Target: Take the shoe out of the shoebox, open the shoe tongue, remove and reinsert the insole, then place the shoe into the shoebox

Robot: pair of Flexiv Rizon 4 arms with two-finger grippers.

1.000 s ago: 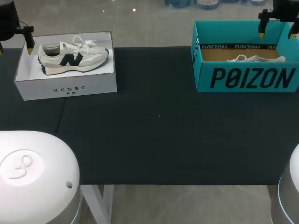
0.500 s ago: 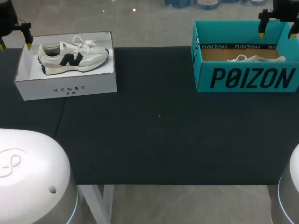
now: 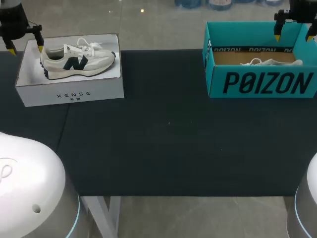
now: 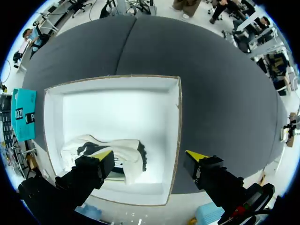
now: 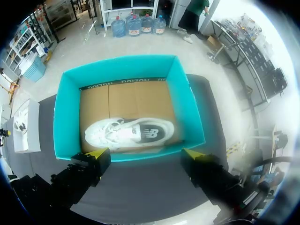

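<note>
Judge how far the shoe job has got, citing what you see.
Nothing looks done: the cream shoe lies in the white shoebox, the white shoe in the teal shoebox. In hand: the left hand hangs open over the white shoebox, the right hand open over the teal one, neither touching. Left: lifting out, tongue, insole, return.

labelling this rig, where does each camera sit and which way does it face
Head: above and behind, looking down on the table; left hand, right hand and both arm bases show.
Left wrist: on the left arm, facing down into the white shoebox and its navy-marked shoe; open hand shows.
Right wrist: on the right arm, facing down into the teal shoebox and its white shoe; open hand shows.
Shared: head and each wrist see that side's box.
</note>
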